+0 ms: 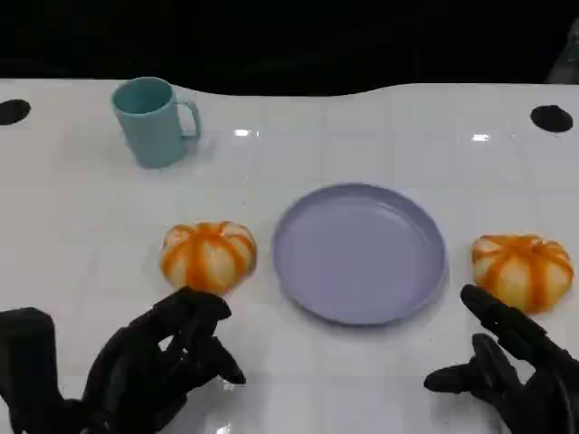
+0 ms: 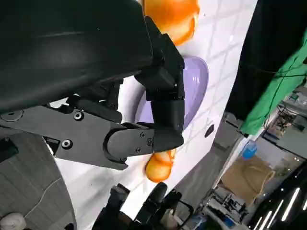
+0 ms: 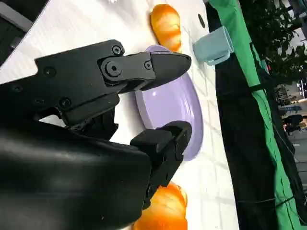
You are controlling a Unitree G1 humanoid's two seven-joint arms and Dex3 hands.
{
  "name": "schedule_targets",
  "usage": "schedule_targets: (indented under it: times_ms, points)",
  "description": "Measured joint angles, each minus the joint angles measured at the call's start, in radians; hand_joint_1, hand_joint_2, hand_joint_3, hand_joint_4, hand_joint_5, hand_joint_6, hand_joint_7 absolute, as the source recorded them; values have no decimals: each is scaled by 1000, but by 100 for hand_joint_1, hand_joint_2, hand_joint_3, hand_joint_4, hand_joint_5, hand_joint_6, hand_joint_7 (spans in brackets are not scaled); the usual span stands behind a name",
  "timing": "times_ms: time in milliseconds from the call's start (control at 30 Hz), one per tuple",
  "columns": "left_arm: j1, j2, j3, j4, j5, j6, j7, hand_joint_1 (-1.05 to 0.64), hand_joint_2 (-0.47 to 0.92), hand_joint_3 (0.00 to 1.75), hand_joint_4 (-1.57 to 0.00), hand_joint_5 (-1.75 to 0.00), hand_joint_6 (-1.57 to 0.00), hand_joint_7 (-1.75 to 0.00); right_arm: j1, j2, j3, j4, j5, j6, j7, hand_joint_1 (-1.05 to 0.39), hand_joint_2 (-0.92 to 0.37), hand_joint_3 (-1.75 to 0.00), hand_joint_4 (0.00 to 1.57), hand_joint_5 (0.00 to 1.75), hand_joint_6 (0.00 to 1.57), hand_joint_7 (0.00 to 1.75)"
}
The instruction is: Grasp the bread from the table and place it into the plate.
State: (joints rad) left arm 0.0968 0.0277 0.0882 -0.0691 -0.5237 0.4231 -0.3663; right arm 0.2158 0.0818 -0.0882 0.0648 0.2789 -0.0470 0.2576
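Head view: high, looks down and forward over white surface (image 1: pixel 362 380), far edge and dark background at top; both hands low in frame, left hand (image 1: pixel 158 362), right hand (image 1: pixel 511 371).

Left wrist view: very near behind own hand, rolled on its side, faces across surface toward room beyond.

Right wrist view: equally near, also tilted, faces along surface toward green cloth (image 3: pixel 249 72).

Shared by all three: purple plate (image 1: pixel 360 253); cup (image 1: pixel 154 120) in head and right wrist views, possibly not left.

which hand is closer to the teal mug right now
Left. The left hand sits on the teal mug's side of the table, just in front of one bread roll; the right hand is across the plate.
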Motion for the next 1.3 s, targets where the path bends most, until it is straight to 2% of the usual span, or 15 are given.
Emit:
schedule_targets:
  times_ms: [900,1000,1133,1233,1300]
  points:
    - [0,7,-1,0,0,1,0,-46,92,43,-63,-175,-52,-144,0,0,1,1,-3,0,-1,-76,-92,-25,89,88,118,2]
    - [1,9,-7,0,17,-29,-4,-49,92,43,-63,-175,-51,-144,0,1,2,0,-3,0,-5,-76,-92,-25,89,88,118,2]
    - [1,26,-37,3,107,-162,-33,-50,92,40,-54,-174,-50,-128,0,1,5,0,-5,0,-6,-75,-92,-25,89,88,118,2]
    - [0,30,-57,23,166,-299,-58,-49,92,38,-50,-164,-53,-105,-1,1,8,1,-12,-2,-7,-75,-92,-26,88,88,117,2]
    - [0,32,-67,44,206,-385,-70,-49,92,37,-50,-151,-55,-86,-2,1,10,3,-14,-10,-7,-76,-92,-26,88,89,117,1]
